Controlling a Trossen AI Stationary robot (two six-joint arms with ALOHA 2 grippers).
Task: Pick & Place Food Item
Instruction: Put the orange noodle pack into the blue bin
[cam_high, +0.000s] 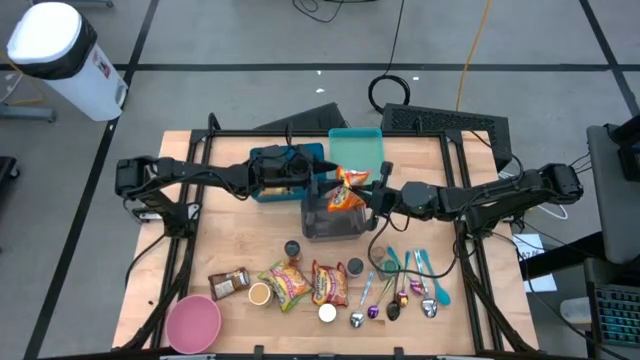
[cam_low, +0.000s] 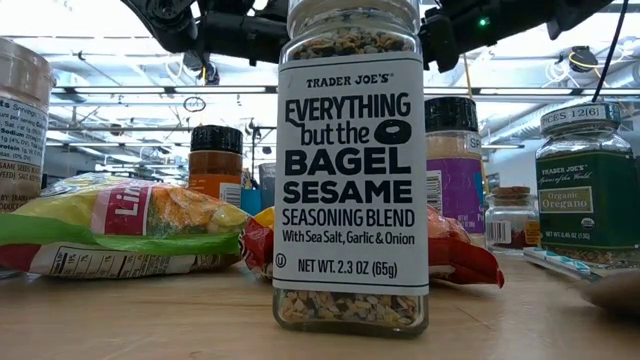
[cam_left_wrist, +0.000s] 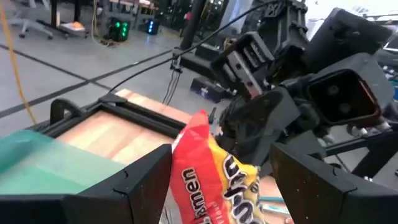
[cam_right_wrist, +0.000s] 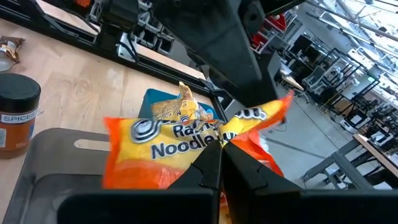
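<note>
I am holding the ramen noodle packet (cam_high: 347, 189) pinched in the right pincer (cam_high: 368, 200) above the grey bin (cam_high: 318, 228), next lowering and releasing it, while the left pincer (cam_high: 325, 183) is hovering partly open alongside.

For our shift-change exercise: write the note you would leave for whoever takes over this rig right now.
Right end effector: shut on the ramen noodle packet, held over the grey bin.
Left end effector: open, either side of the packet's top edge.
Done: packet lifted to the bin.
Left: release it into the bin; two more food packets lie at the table's front by the pink bowl.
</note>
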